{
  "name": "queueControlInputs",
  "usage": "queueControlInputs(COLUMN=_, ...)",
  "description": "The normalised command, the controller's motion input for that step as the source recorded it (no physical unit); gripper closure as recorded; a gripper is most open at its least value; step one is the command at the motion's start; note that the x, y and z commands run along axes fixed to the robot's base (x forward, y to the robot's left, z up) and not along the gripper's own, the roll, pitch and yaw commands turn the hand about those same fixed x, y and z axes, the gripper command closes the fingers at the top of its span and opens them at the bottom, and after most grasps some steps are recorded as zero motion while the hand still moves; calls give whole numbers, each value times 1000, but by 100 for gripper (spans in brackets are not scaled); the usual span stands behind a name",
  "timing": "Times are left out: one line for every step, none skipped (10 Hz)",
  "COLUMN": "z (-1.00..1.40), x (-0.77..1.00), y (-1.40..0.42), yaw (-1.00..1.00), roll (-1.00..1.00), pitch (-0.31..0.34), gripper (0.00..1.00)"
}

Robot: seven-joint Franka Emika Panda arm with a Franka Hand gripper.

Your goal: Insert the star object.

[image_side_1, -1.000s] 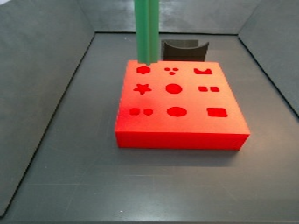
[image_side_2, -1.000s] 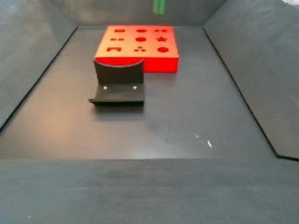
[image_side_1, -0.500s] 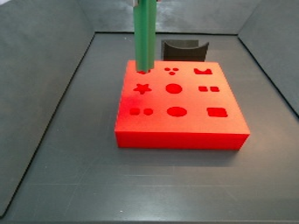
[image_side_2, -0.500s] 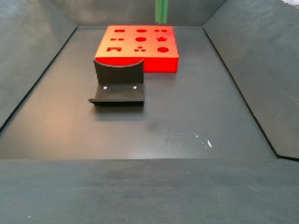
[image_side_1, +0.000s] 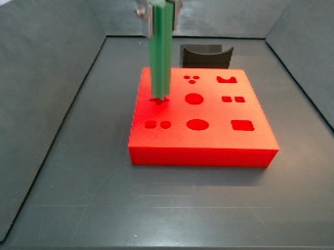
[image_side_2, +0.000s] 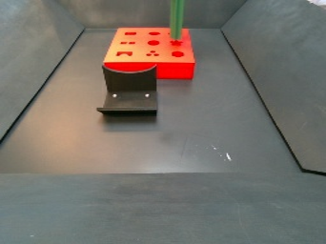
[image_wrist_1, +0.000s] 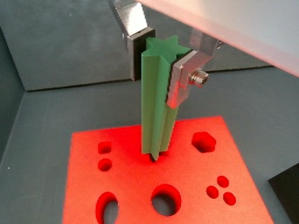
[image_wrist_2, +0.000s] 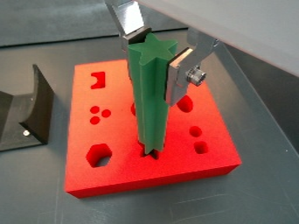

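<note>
The star object (image_wrist_1: 156, 105) is a long bright green bar with a star-shaped end, held upright. My gripper (image_wrist_1: 162, 54) is shut on its upper end, one pad on each side. It shows in both wrist views (image_wrist_2: 152, 96) and both side views (image_side_1: 159, 54) (image_side_2: 176, 21). Its lower tip rests at the star-shaped hole in the red block (image_side_1: 202, 132); the tip covers the hole. The block's top has several other shaped holes (image_wrist_2: 100, 156). In a side view the gripper (image_side_1: 158, 12) is at the frame's upper edge.
The fixture, a dark L-shaped bracket (image_side_2: 128, 93), stands on the floor beside the red block (image_side_2: 151, 52); it also shows in a wrist view (image_wrist_2: 30, 114) and a side view (image_side_1: 209, 54). Grey walls enclose the dark floor (image_side_2: 166, 152).
The star object has come almost straight down over the block to the star-shaped hole. The gripper has come into a side view.
</note>
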Motion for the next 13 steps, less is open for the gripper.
queueControlInputs(z=0, x=294, y=0, yaw=0, roll=0, pitch=29, gripper=100)
queueControlInputs(z=0, x=354, y=0, yaw=0, roll=0, pitch=29, gripper=100)
queueControlInputs(z=-31, x=180, y=11, yaw=0, roll=0, pitch=27, gripper=100)
queueControlInputs(z=-34, x=69, y=20, yaw=0, roll=0, pitch=11, gripper=100)
queueControlInputs(z=0, x=34, y=0, yaw=-329, roll=0, pitch=0, gripper=100)
queueControlInputs(z=0, x=0, y=0, yaw=-520, roll=0, pitch=0, gripper=100)
queueControlInputs(z=0, x=-29, y=0, yaw=-660, roll=0, pitch=0, gripper=100)
queueControlInputs(z=0, x=0, y=0, yaw=-654, roll=0, pitch=0, gripper=100)
queueControlInputs(z=0, x=-20, y=0, yaw=-511, roll=0, pitch=0, gripper=100)
queueControlInputs(z=0, x=-66, y=0, yaw=-440, roll=-7, pitch=0, gripper=100)
queueControlInputs(z=0, x=-123, y=0, yaw=-266, roll=0, pitch=0, gripper=100)
queueControlInputs(z=-23, x=-169, y=26, yaw=-240, roll=0, pitch=0, gripper=100)
queueControlInputs(z=0, x=-114, y=9, yaw=-120, roll=0, pitch=0, gripper=100)
